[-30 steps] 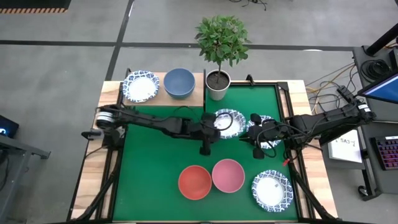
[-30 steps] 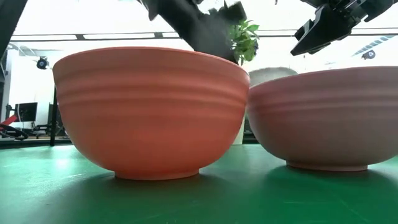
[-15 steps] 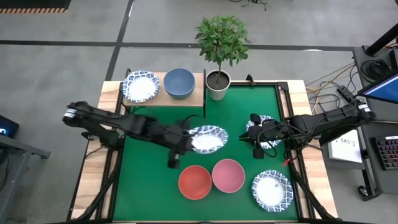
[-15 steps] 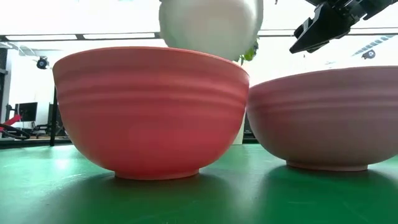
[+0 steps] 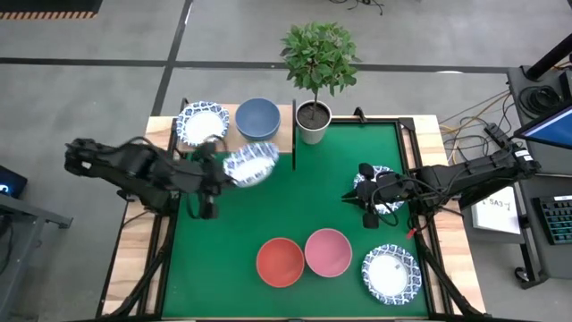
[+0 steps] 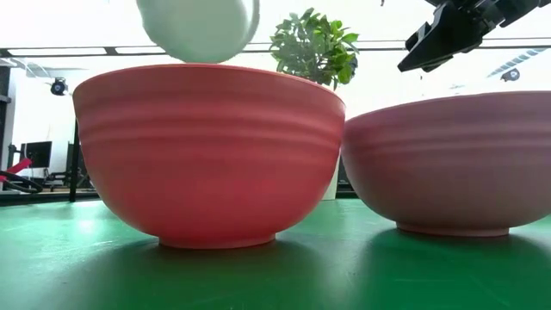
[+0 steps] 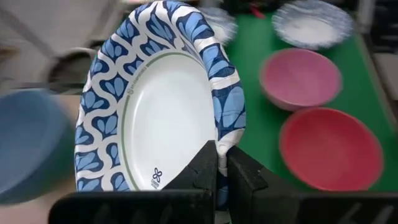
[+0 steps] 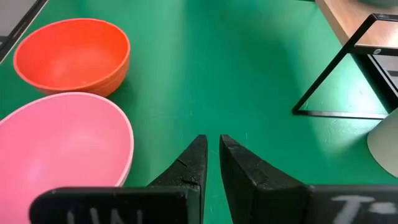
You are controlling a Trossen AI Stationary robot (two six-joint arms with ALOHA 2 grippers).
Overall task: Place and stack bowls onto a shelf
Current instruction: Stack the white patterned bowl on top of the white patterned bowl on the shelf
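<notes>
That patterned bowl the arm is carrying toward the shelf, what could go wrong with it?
The left gripper pinches the patterned bowl only by its rim, tilted in mid-air, so it might slip or swing. The shelf already holds a blue bowl and another patterned one; a misjudged approach could knock them.

A potted plant (image 5: 317, 63) stands at the upper middle of the frame, its white pot (image 5: 313, 122) at the far edge of the large green mat (image 5: 331, 215). The mat covers a wooden table (image 5: 134, 255). At the right edge lie cables (image 5: 469, 121), a keyboard (image 5: 556, 219) and a paper sheet (image 5: 497, 211).
</notes>
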